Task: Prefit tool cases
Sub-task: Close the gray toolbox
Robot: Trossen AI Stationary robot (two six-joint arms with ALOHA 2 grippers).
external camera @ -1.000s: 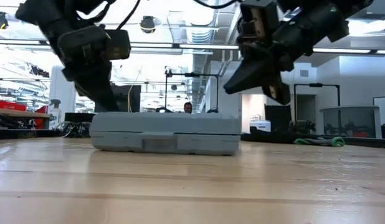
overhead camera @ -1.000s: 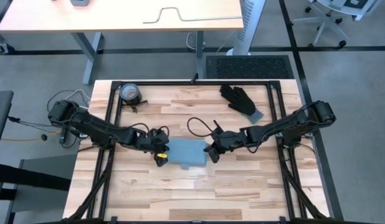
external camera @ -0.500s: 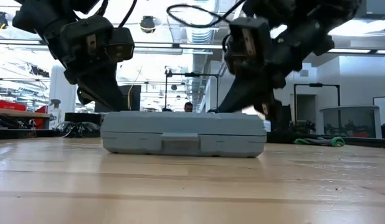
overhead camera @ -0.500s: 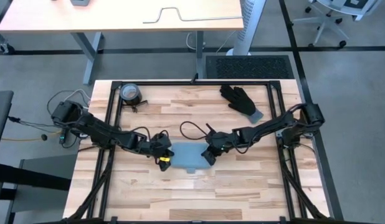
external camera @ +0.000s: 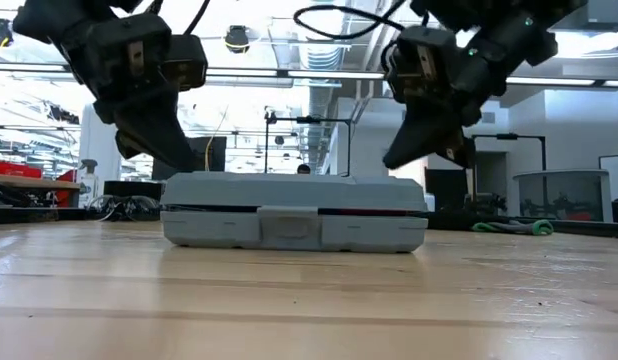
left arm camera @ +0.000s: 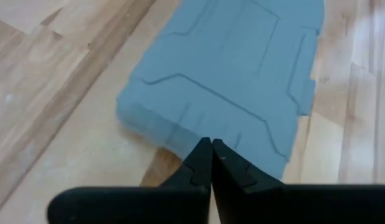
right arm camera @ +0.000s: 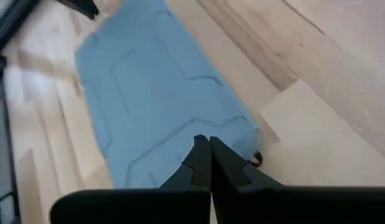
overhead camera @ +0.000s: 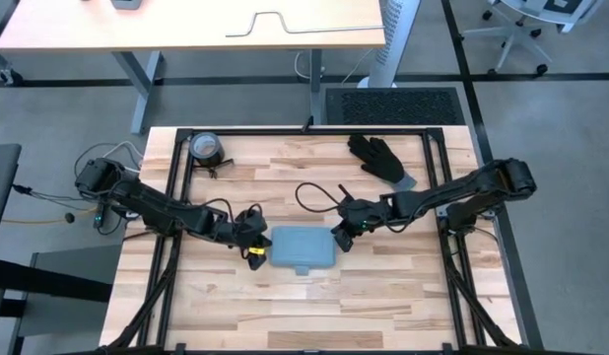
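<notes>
One tool case (overhead camera: 303, 248) flat on table (overhead camera: 383, 296), two grippers flanking

Place: a robotics lab or workshop inside a big open hall.
Work surface: a wooden plank table (overhead camera: 383, 296) with a black metal frame (overhead camera: 182, 168) that carries the two arms.
Floor: grey concrete, with a black mat (overhead camera: 393, 105).
Furniture: a light wooden desk (overhead camera: 186, 25) and an office chair (overhead camera: 526, 25) stand near.
Background: the low view shows a ceiling with pipes and lamps (external camera: 289, 45), dark monitors (external camera: 444, 188) and other stands.
</notes>
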